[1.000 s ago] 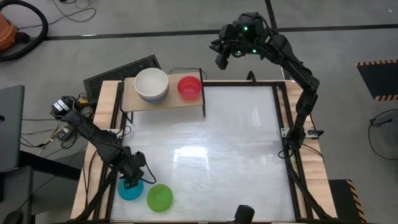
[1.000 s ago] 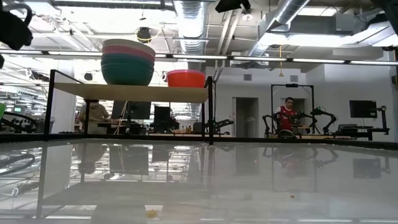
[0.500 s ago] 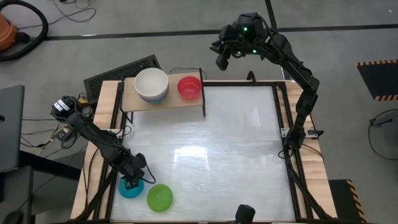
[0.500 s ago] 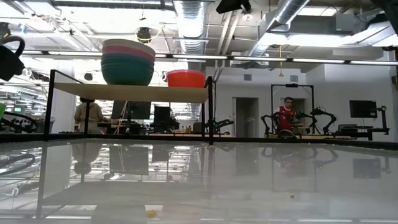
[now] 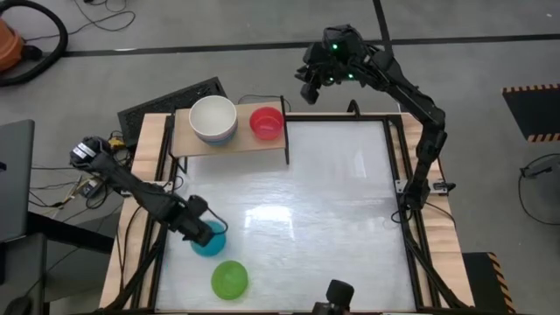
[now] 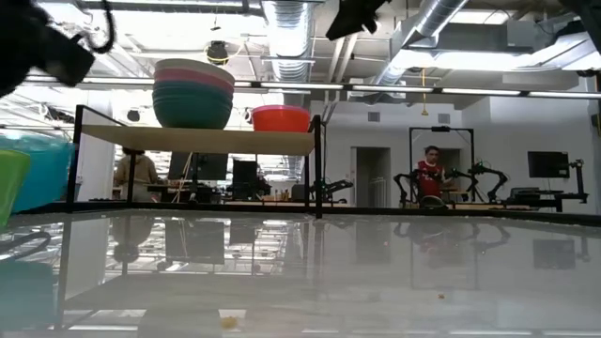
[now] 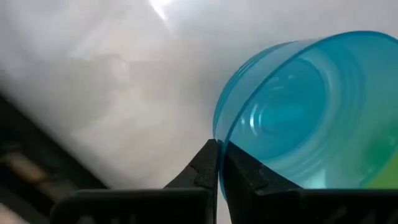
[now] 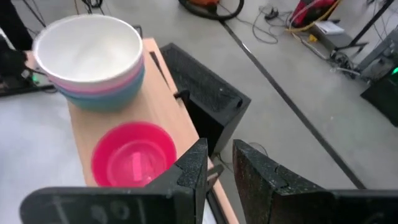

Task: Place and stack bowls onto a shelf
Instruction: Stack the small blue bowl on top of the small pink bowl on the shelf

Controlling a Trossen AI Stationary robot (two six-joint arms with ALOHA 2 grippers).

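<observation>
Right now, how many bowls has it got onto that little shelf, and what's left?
Done: a stack topped by a white bowl and a lone red bowl sit on the shelf. In hand: the left fingers pinch the cyan bowl's rim. Left: the lime bowl, on the table.

Off the table lay an orange vacuum [image 5: 7, 42] with its black hose [image 5: 39, 39] on the grey floor, a black mat [image 5: 166, 98] beside the wooden frame [image 5: 131, 197], while a person in red [image 6: 433, 169] sat in the room beyond.
</observation>
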